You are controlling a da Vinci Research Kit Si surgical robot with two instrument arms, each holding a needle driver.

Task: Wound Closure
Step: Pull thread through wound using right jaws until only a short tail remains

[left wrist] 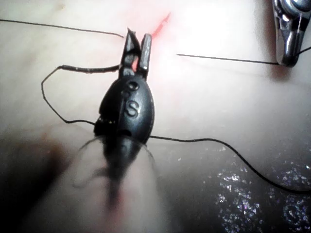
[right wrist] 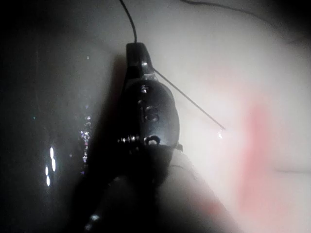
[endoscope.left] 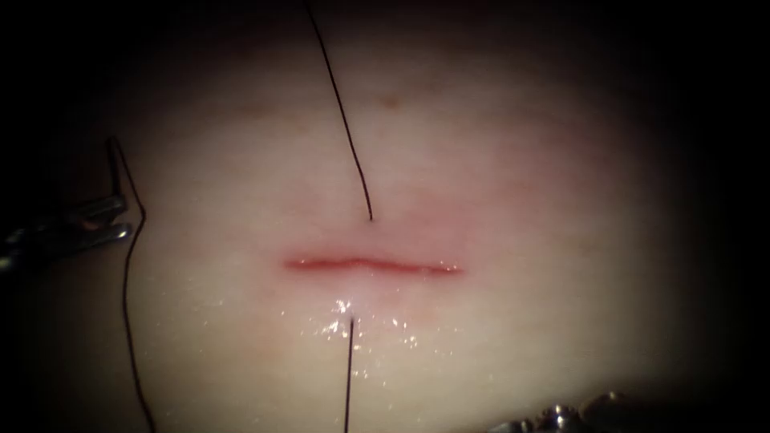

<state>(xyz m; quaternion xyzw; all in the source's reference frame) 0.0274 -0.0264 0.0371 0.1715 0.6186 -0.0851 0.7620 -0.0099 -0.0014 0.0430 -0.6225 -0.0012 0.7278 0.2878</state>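
Fingers point(left wrist: 136, 48) of the "S"-marked left tool stand open by the needle point(left wrist: 90, 69).

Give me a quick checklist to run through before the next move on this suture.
1. Thread crosses the cut: ok; it enters above it and leaves below it.
2. Right hand holds thread: ok, shut on it.
3. Needle out of the tissue: ok; it lies at the left hand, left of the cut.
4. Left hand's grip on the needle: none, open beside it.
5. Thread free of tangles: cannot tell; a slack loop lies by the left hand.
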